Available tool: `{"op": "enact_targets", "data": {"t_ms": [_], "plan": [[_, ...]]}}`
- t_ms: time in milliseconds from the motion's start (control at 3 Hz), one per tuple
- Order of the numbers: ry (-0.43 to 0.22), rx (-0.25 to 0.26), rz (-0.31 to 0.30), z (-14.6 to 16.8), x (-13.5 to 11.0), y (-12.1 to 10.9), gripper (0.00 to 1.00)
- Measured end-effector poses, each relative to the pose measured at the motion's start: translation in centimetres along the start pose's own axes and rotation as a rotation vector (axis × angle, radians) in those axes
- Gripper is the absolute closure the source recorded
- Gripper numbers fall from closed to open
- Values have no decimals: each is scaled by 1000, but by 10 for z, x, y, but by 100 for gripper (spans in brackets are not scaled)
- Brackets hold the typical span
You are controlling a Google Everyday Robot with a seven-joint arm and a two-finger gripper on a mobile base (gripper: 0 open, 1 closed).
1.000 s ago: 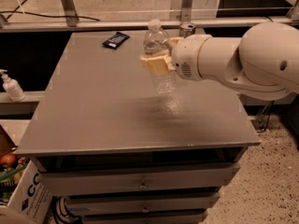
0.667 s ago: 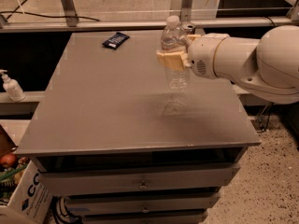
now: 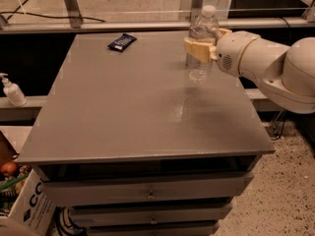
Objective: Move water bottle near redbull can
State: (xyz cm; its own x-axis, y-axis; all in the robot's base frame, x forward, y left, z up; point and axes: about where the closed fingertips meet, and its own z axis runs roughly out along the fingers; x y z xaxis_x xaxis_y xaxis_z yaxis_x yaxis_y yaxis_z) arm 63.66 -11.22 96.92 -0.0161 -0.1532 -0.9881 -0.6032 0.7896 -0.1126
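1. While the bottle (image 3: 199, 69) is clamped round its middle by the jaws of the gripper (image 3: 201, 49), it's been carried a little to the right near the far edge of the worktop in the last few seconds.
2. Whether its base is touching down yet can't be told.
3. The can isn't seen at all now. It's probably hidden right behind the bottle, so the gap is judged pretty much closed.
4. Only a set-down and release should be left, though the can could easily get bumped.
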Motion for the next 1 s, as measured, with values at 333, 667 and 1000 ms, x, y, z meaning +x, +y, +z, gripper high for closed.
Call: {"op": "enact_targets", "data": {"t_ms": [333,667,1000], "plan": [[0,0,0,0,0,0,100],[-1,9,5,4,2,-8,100],[-5,42,34,7,4,-30,100]]}}
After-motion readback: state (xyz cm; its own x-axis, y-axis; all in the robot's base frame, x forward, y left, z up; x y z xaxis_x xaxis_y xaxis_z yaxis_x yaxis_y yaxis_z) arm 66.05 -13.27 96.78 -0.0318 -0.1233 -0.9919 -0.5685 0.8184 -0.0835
